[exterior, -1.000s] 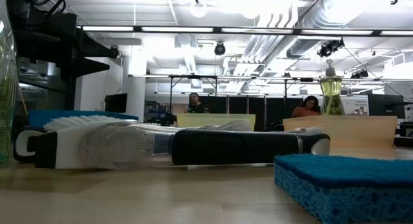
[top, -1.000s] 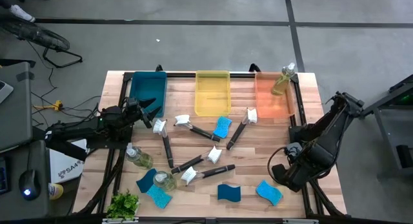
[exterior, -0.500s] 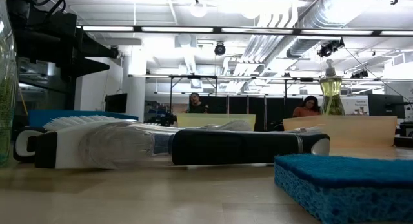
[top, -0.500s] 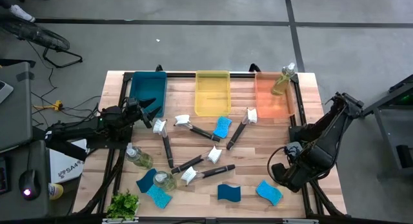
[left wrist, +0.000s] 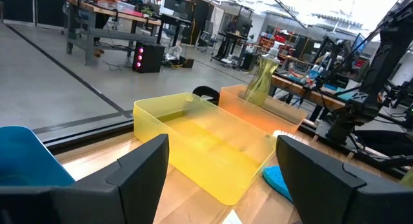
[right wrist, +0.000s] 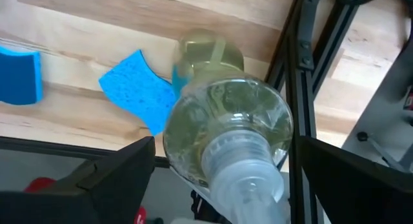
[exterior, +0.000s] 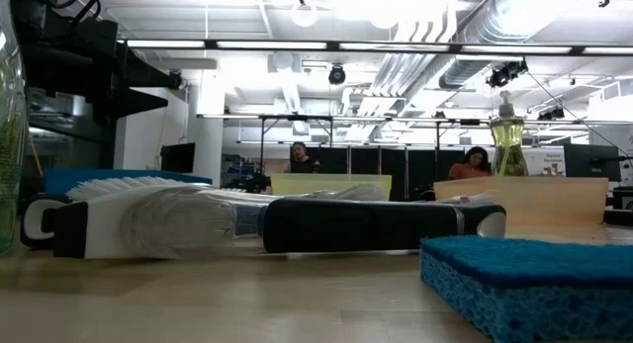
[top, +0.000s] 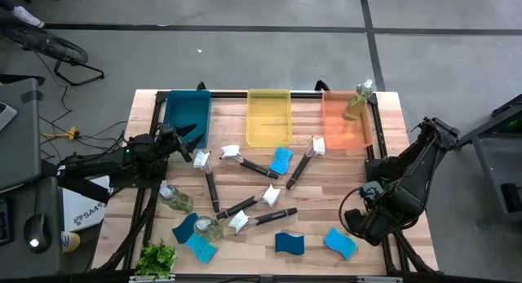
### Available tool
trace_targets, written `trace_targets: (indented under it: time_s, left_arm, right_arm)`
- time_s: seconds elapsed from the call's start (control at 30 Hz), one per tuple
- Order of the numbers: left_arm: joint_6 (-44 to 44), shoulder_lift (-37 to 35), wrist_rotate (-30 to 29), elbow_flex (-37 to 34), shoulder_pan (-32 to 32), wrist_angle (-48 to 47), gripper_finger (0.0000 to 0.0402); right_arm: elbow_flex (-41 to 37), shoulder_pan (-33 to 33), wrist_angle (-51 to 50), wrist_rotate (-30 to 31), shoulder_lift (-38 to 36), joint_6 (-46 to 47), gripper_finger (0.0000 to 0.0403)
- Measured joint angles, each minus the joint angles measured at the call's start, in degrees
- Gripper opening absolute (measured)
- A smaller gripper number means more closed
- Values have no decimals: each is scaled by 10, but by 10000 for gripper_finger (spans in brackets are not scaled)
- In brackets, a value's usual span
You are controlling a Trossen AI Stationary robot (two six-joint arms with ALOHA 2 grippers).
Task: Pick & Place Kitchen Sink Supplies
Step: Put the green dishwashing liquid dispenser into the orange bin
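Progress of sorting, early stage. One pump bottle [top: 357,102] leans in the orange bin [top: 342,134]; the yellow bin [top: 268,118] and blue bin [top: 186,112] hold nothing. On the surface [top: 326,197] everything else is still unsorted:
- dish brushes [top: 245,162] lie crossed near the middle
- blue sponges [top: 289,244] are scattered, one just in front of the yellow bin and the others along the near edge
- two bottles [top: 174,199] stand on the left side, near the plant [top: 155,258]

The left gripper [top: 189,136] waits beside the blue bin with its jaws apart and empty, facing the yellow bin. The right gripper [right wrist: 222,185] is at the surface's right near corner, above a sponge [right wrist: 135,91], with a fourth bottle [right wrist: 226,127] filling the space between its widely spread fingers [right wrist: 116,179]. It does not grip this bottle yet. By this judgement, one item is placed, none is in hand, and most of the supplies remain to be moved.
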Motion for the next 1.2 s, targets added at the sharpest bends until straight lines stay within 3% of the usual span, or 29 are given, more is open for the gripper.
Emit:
trace_targets:
  time_s: [0.5, 0.9, 1.2]
  left_arm:
    - [0, 0, 0, 0, 0, 0, 280]
    - [0, 0, 0, 0, 0, 0, 280]
    - [0, 0, 0, 0, 0, 0, 280]
  right_arm:
    - [-39, -8, 51, -3, -9, 1, 370]
    - [-39, -9, 35, -3, -11, 0, 300]
    - [-39, -9, 34, -6, -11, -3, 292]
